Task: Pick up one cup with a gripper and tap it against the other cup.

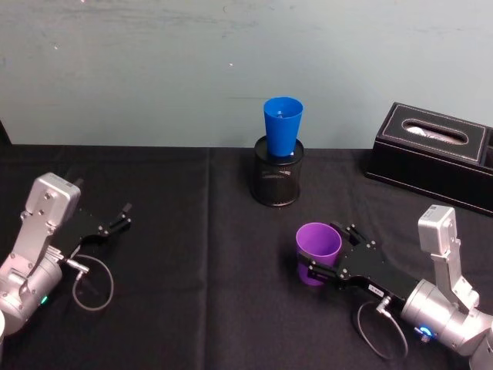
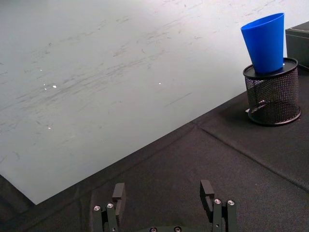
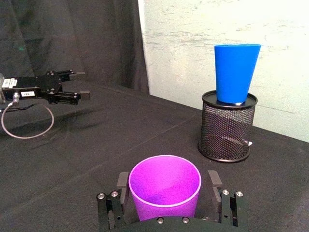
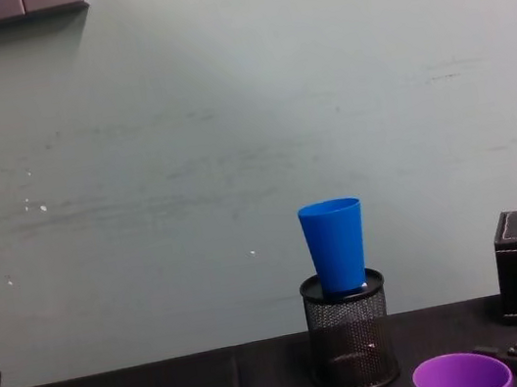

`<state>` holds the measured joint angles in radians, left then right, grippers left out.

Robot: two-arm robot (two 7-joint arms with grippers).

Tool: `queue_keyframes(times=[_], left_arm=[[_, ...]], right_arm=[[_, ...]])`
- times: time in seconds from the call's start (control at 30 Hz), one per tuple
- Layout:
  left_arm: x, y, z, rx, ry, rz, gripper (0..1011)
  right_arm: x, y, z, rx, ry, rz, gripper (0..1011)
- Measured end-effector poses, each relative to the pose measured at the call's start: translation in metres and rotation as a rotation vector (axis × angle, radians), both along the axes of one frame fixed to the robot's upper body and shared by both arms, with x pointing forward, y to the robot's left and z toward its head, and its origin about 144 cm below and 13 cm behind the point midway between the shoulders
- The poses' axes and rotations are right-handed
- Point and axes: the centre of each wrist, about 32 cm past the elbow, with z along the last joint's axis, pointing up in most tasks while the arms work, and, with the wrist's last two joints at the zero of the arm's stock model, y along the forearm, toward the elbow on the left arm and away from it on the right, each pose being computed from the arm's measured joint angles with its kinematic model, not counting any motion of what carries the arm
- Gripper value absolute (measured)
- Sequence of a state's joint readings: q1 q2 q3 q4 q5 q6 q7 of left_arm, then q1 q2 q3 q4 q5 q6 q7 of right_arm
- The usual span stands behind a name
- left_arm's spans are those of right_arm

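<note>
The purple cup (image 1: 318, 245) stands upright on the black cloth at the right front, its mouth seen from above in the right wrist view (image 3: 164, 193). My right gripper (image 1: 322, 250) is open, one finger on each side of the purple cup, set about as wide as its rim. The blue cup (image 1: 283, 127) stands upright on top of a black mesh pen holder (image 1: 277, 185) at the middle back, well beyond the purple cup (image 3: 235, 72). My left gripper (image 1: 123, 214) rests open and empty at the left, far from both cups.
A black tissue box (image 1: 435, 154) sits at the back right. The pale wall rises right behind the pen holder. Open black cloth lies between the purple cup and the holder and across the left half.
</note>
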<state>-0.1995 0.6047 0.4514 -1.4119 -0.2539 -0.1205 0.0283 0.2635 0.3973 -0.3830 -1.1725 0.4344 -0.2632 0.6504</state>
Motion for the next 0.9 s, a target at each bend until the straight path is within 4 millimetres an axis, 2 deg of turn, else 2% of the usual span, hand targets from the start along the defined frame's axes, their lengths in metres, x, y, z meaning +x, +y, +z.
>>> queue_keyframes(times=[0.9], left_arm=[[0.000,0.000,0.000,0.000,0.000,0.000,1011]], right_arm=[[-0.004,0.001,0.017,0.023,-0.058,0.011,1004]])
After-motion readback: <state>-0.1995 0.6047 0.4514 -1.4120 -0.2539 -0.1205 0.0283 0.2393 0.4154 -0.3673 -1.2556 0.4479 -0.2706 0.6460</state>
